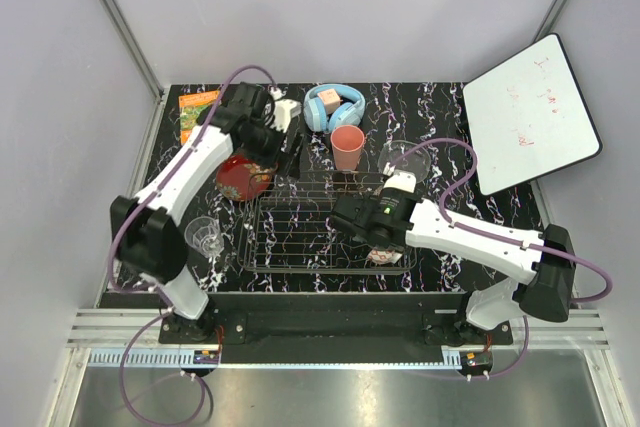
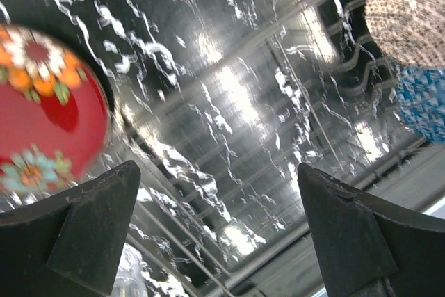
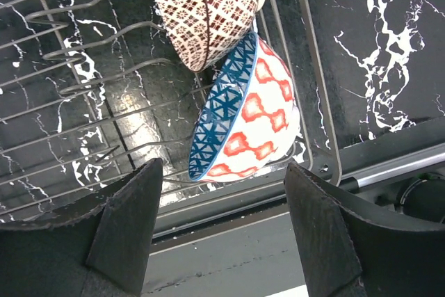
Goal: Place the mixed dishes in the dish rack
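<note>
The dark wire dish rack [image 1: 290, 237] lies mid-table. In the right wrist view, a beige-brown patterned bowl [image 3: 208, 8] and a bowl with a blue-patterned inside and a red-and-white outside [image 3: 250, 116] stand on edge at the rack's [image 3: 313, 67] right end. My right gripper [image 3: 222, 206] [image 1: 378, 242] hangs open just above them, holding nothing. My left gripper [image 2: 215, 220] [image 1: 280, 152] is open and empty beside a red flowered bowl [image 2: 45, 113] [image 1: 245, 175] on the table left of the rack. A salmon-pink cup [image 1: 348, 147] and a clear glass dish [image 1: 405, 160] sit behind the rack, and a glass tumbler [image 1: 205, 237] stands at its left.
Light-blue headphones [image 1: 333, 107] and an orange book [image 1: 195, 112] lie at the back of the table. A white board [image 1: 530, 112] overhangs the back right corner. Grey walls close in the back and sides.
</note>
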You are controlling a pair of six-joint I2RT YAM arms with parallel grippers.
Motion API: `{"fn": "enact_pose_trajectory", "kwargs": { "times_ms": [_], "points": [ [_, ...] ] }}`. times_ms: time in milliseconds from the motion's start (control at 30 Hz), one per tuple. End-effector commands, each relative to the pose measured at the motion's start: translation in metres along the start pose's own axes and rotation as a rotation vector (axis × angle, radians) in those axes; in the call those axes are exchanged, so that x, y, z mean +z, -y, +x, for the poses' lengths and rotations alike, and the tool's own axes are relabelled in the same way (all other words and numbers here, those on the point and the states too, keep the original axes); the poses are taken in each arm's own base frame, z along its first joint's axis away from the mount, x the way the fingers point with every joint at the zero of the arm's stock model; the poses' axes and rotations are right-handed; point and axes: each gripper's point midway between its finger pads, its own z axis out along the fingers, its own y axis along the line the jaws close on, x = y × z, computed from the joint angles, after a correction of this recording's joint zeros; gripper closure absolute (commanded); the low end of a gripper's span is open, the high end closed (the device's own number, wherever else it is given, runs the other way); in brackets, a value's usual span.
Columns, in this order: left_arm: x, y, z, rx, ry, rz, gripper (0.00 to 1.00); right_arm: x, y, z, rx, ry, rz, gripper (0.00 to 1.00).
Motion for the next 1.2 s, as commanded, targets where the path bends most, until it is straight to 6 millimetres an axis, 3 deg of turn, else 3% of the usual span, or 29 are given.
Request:
{"fn": "enact_pose_trajectory", "kwargs": {
  "times_ms": [0,133,300,433,867,1167],
  "points": [
    [0.018,-0.007,-0.038,0.122,0.046,-0.028,0.01,-0.009,0.070,0.001,-0.146,-0.028,0.226,0.21],
    [0.036,-0.011,-0.044,0.161,0.013,-0.034,0.01,-0.007,0.071,0.002,-0.139,-0.027,0.236,0.21],
    [0.057,-0.009,-0.024,0.192,-0.075,-0.007,0.01,-0.004,0.076,0.006,-0.139,-0.035,0.254,0.21],
    [0.062,-0.011,-0.013,0.215,-0.109,-0.019,0.01,-0.001,0.077,0.007,-0.146,-0.034,0.270,0.21],
    [0.086,-0.044,-0.031,0.281,-0.137,-0.149,0.01,0.002,0.080,0.011,-0.125,-0.035,0.288,0.20],
    [0.093,-0.041,-0.024,0.272,-0.142,-0.127,0.01,0.004,0.082,0.014,-0.132,-0.040,0.303,0.23]
  ]
}}
